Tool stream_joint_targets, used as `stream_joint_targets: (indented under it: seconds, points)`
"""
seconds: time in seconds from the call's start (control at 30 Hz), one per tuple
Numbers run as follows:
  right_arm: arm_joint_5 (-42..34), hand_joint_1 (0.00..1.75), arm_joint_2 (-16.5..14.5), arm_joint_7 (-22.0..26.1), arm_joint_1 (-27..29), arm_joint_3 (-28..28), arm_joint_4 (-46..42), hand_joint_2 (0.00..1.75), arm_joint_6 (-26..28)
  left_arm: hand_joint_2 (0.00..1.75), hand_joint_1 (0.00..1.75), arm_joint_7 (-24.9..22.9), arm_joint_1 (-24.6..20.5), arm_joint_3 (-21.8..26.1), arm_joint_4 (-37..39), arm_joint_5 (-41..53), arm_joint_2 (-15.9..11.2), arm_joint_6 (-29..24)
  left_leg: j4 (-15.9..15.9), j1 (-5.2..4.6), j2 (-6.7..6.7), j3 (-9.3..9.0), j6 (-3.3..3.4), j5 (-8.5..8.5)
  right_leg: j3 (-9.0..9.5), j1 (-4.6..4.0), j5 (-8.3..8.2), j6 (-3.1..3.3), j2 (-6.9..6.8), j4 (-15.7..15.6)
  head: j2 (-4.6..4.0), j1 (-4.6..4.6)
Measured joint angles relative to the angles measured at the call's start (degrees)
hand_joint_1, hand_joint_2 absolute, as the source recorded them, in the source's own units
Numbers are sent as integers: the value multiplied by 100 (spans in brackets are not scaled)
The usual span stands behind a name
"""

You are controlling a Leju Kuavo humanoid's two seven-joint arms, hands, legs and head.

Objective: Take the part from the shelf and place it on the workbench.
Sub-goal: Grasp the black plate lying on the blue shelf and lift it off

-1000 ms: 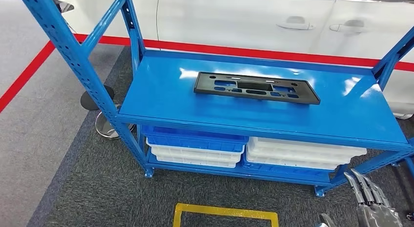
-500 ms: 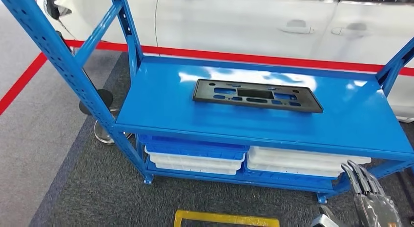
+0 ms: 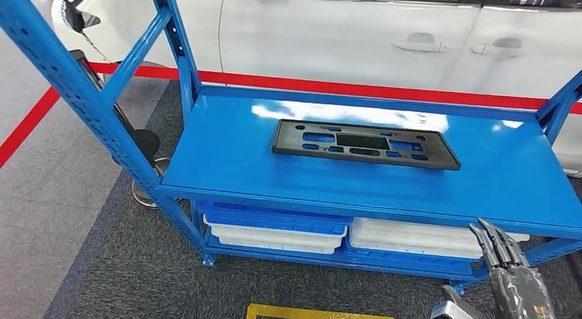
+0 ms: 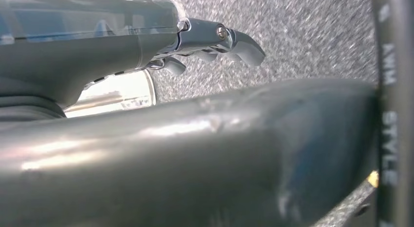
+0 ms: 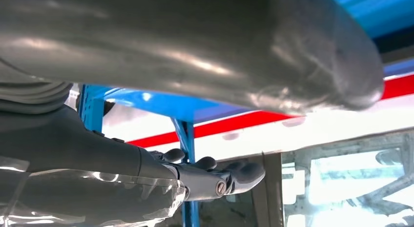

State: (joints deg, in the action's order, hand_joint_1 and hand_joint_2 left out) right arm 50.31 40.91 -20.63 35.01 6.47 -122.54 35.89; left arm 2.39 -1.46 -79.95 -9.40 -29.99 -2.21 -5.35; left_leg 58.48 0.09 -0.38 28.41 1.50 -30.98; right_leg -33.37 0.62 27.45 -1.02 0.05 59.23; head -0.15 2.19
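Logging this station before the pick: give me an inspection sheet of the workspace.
Surface: blue shelf, glossy top deck with reflections.
Job's things: black part lies flat on the top deck, untouched.
Clutter: blue and white trays stacked on the lower level.
Hands: right hand low at the shelf's front right corner, holding nothing; left hand over the carpet, holding nothing.
Cables: black cable close to the left wrist camera.
Surroundings: white car behind a red floor line; yellow floor marking; round stand base beside the shelf.

"AWM STYLE", seemingly, on cable (image 4: 390, 114)
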Motion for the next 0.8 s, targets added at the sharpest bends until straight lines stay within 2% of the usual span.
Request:
stream_joint_targets:
  seconds: [0.07, 0.1, 0.13, 0.2, 0.23, 0.27, 0.3, 0.37, 0.4, 0.43, 0.5, 0.6, 0.67, 0.73, 0.77, 0.8]
  points:
    - [-71, 0, -42, 100, -74, 28, 27, 0, -28, 0, 0, 2, -4, -7, 0, -4, -3, 3, 14, 3, 12, -29, -61, -50, 42, 26, 5, 57, 4, -65, 0, 1]
    - [-93, 0, -63, 144, -110, 42, 41, 0, -47, 0, 0, 2, -6, -10, 0, -7, -4, 6, 133, 3, 17, 6, -87, -127, 77, 41, 5, 88, 1, -104, 0, 0]
    - [-107, 0, -85, 184, -149, 57, 57, 0, -68, 0, 0, 2, -8, -11, 0, -10, -5, 8, 380, 4, 19, 114, -110, -257, 113, 54, 11, 119, -4, -134, 0, 1]
    - [-112, 0, -128, 239, -216, 86, 90, 0, -96, 0, 0, -1, -7, -14, 0, -14, -4, 11, 1143, 9, 18, 529, -133, -575, 158, 40, 48, 168, -19, -142, 0, 1]
    - [-111, 0, -149, 259, -244, 102, 108, 0, -104, 0, 0, -5, -4, -15, 0, -16, -5, 11, 1481, 11, 18, 742, -139, -659, 182, 33, 72, 182, -22, -141, 0, 1]
    - [-108, 0, -170, 273, -266, 120, 125, 0, -112, 0, 0, -9, 2, -17, 0, -16, -6, 11, 1641, 12, 18, 875, -140, -623, 213, 27, 99, 188, -22, -140, 0, 1]
    - [-104, 0, -190, 286, -284, 139, 142, 0, -122, 0, 0, -14, 8, -19, 0, -17, -9, 11, 1587, 11, 18, 908, -135, -467, 255, 24, 130, 185, -20, -139, 0, 1]
    - [-95, 0, -226, 303, -315, 179, 172, 0, -142, 0, 0, -16, 19, -22, 2, -17, -19, 11, 940, 9, 21, 710, -93, 49, 358, 19, 204, 165, -13, -138, 0, 1]
    - [-92, 0, -241, 307, -330, 195, 185, 0, -150, 0, 0, -17, 21, -23, 4, -17, -26, 11, 599, -1, 23, 590, -64, 236, 393, 7, 242, 142, -12, -126, 0, 1]
    - [-91, 0, -255, 310, -344, 210, 196, 0, -157, 0, 0, -19, 16, -24, 7, -18, -32, 13, 344, -10, 23, 492, -34, 331, 405, -4, 269, 117, -10, -115, 0, 0]
    - [-91, 0, -272, 314, -366, 233, 212, 0, -168, 0, 0, -22, 8, -24, 9, -19, -38, 16, 165, -32, 17, 429, 8, 320, 394, -14, 290, 59, -7, -110, 0, 0]
    - [-90, 0, -279, 317, -386, 249, 221, 0, -166, 0, 0, -25, 7, -25, 9, -19, -38, 18, 54, -4, 12, 363, 80, 323, 374, 8, 371, -21, -4, -26, 0, 0]
    - [-81, 0, -285, 318, -396, 256, 227, 0, -167, 0, 0, -27, 8, -26, 9, -21, -38, 20, 4, 20, 18, 305, 131, 319, 125, 27, 625, -73, -3, 480, 0, -2]
    - [-51, 0, -299, 325, -408, 279, 239, 0, -184, 0, 0, -32, 6, -26, 9, -23, -39, 23, 0, 19, 18, 280, 159, 288, -311, 51, 885, -116, -4, 1202, 0, -2]
    - [-27, 0, -310, 329, -414, 299, 249, 0, -197, 0, 0, -37, 5, -26, 9, -23, -39, 25, 0, 17, 14, 260, 161, 269, -468, 63, 897, -130, -5, 1415, 0, -1]
    - [1, 0, -320, 332, -426, 321, 256, 0, -215, 0, 0, -41, 5, -26, 9, -23, -39, 27, 0, 18, 9, 228, 156, 244, -523, 71, 784, -139, -5, 1418, 0, -1]
